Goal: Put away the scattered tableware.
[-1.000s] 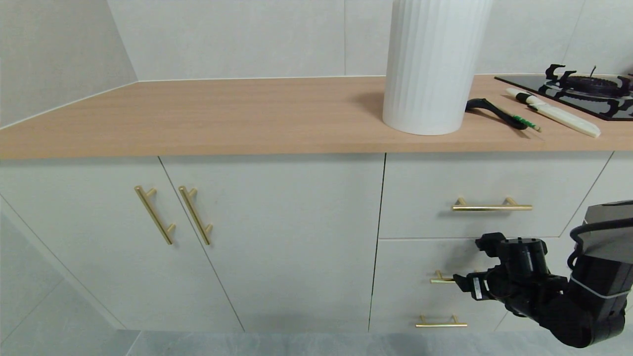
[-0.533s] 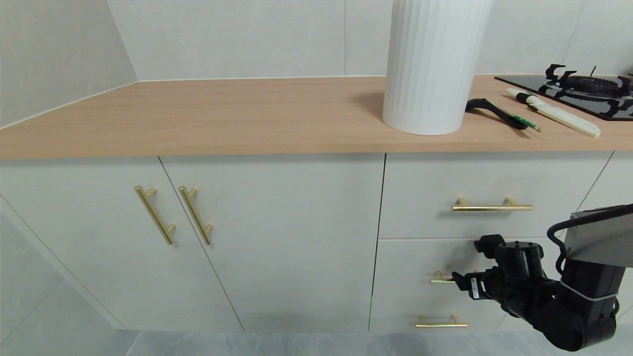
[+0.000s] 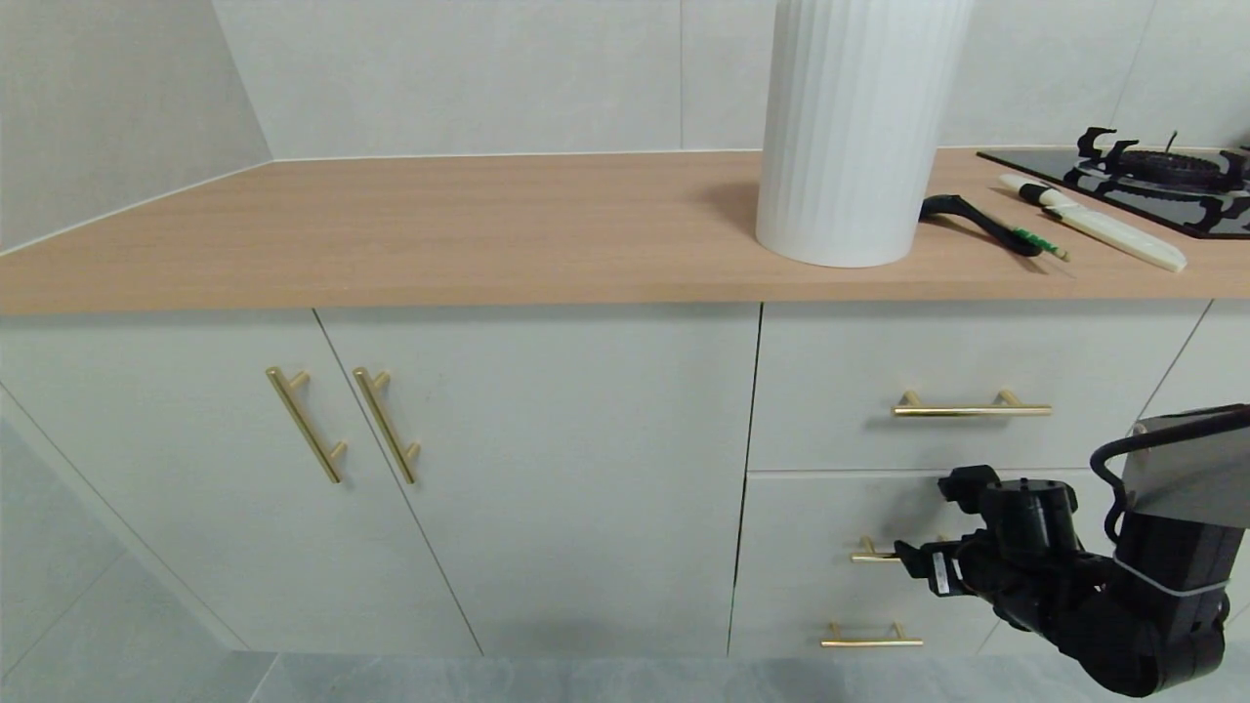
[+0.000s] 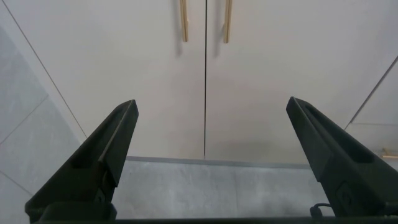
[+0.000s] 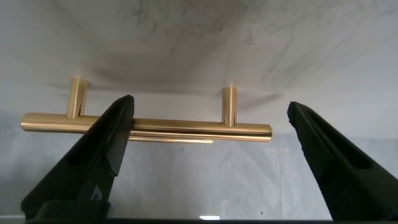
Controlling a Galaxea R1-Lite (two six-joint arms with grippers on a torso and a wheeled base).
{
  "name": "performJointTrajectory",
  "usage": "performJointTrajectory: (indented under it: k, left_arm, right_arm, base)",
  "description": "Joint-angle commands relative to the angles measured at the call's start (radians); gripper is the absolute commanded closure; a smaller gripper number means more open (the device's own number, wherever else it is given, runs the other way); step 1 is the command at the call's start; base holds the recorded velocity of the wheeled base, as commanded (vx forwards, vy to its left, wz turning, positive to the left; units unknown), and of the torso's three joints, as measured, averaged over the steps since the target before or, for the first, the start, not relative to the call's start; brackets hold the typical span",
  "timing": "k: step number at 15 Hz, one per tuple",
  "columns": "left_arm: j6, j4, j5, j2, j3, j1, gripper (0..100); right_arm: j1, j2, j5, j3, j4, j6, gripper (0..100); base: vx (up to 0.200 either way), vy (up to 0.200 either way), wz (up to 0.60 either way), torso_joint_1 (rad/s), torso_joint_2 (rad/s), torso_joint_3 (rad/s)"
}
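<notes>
right claw [image 3: 916, 561] near middle drawer handle [image 3: 872, 557] | white ribbed vessel [image 3: 850, 137], black utensil [image 3: 977, 221], knife [image 3: 1104, 227] on counter [image 3: 439, 225]

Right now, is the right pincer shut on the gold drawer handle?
No; the right pincer stands wide open in the right wrist view, with the gold drawer handle ungripped ahead of it.

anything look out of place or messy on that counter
Yes: three utensils lie loose on the countertop, to the right of the white ribbed container. They are a black-handled tool, a green-patterned stick beside it, and what looks like a white knife next to the stove. No spill or damage shows.
</notes>
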Motion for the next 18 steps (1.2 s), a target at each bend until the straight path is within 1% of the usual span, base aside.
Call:
performJointTrajectory:
  k: [1,2,3,4,5,6,8,10,12,14,15,16,17,18]
  left_arm:
    - [0.0,0.0,0.0,0.001,0.0,0.0,0]
    - [0.0,0.0,0.0,0.001,0.0,0.0,0]
    - [0.0,0.0,0.0,0.001,0.0,0.0,0]
    - [0.0,0.0,0.0,0.001,0.0,0.0,0]
    - [0.0,0.0,0.0,0.001,0.0,0.0,0]
    - [0.0,0.0,0.0,0.001,0.0,0.0,0]
    - [0.0,0.0,0.0,0.001,0.0,0.0,0]
    - [0.0,0.001,0.0,0.001,0.0,0.0,0]
    - [0.0,0.0,0.0,0.001,0.0,0.0,0]
    - [0.0,0.0,0.0,0.001,0.0,0.0,0]
    - [0.0,0.0,0.0,0.001,0.0,0.0,0]
    - [0.0,0.0,0.0,0.001,0.0,0.0,0]
    - [0.0,0.0,0.0,0.001,0.0,0.0,0]
    - [0.0,0.0,0.0,0.001,0.0,0.0,0]
  right_arm:
    - [0.0,-0.067,0.009,0.01,0.084,-0.001,0]
    - [0.0,-0.115,0.022,0.009,0.17,-0.001,0]
    - [0.0,-0.121,0.027,0.009,0.182,-0.001,0]
    - [0.0,-0.194,0.059,0.009,0.284,-0.001,0]
    - [0.003,-0.271,0.061,0.012,0.313,-0.001,0]
    - [0.008,-0.375,0.061,0.015,0.374,-0.003,0]
    - [0.033,-0.621,0.064,-0.036,0.621,-0.001,0]
    - [0.059,-0.785,0.07,-0.102,0.808,0.006,0]
    - [0.082,-0.836,0.07,-0.12,0.827,0.037,0]
    - [0.083,-0.805,0.07,-0.125,0.8,0.054,0]
    - [0.083,-0.725,0.065,-0.122,0.739,0.074,0]
    - [0.083,-0.701,0.064,-0.117,0.71,0.074,0]
    - [0.082,-0.624,0.061,-0.12,0.636,0.072,0]
    - [0.082,-0.573,0.055,-0.129,0.6,0.071,0]
  base:
    - [0.0,0.0,0.0,0.0,0.0,0.0]
    - [0.0,0.0,0.0,0.0,0.0,0.0]
    - [0.0,0.0,0.0,0.0,0.0,0.0]
    - [0.0,0.0,0.0,0.0,0.0,0.0]
    - [0.0,0.0,0.0,0.0,0.0,0.0]
    - [0.0,0.0,0.0,0.0,0.0,0.0]
    - [0.0,0.0,0.0,0.0,0.0,0.0]
    - [0.0,0.0,0.0,0.0,0.0,0.0]
    - [0.0,0.0,0.0,0.0,0.0,0.0]
    - [0.0,0.0,0.0,0.0,0.0,0.0]
    - [0.0,0.0,0.0,0.0,0.0,0.0]
    - [0.0,0.0,0.0,0.0,0.0,0.0]
    - [0.0,0.0,0.0,0.0,0.0,0.0]
    - [0.0,0.0,0.0,0.0,0.0,0.0]
